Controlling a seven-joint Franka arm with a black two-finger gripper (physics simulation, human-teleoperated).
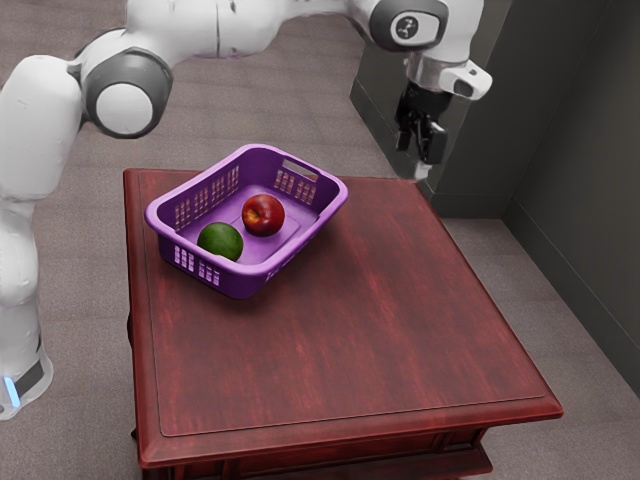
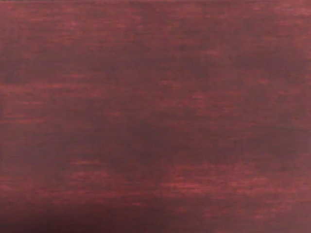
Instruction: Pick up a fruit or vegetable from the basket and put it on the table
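Note:
My gripper (image 1: 422,164) hangs near the table's far edge, to the exterior view's right of the purple basket (image 1: 250,268) and apart from it. Inside the basket lie a red apple (image 1: 264,215) and a round dark green fruit or vegetable (image 1: 220,242), the green one closer to the basket's near wall. The basket rests on the dark red wooden table (image 1: 350,340). Reddish wood grain of the table (image 2: 155,116) shows in the wrist view, under my hand. Whether the gripper is open or shut cannot be made out.
The basket's raised rim surrounds both items. A dark grey wall (image 1: 570,180) stands beyond the table on the exterior view's right. My arm reaches across above the basket's far side.

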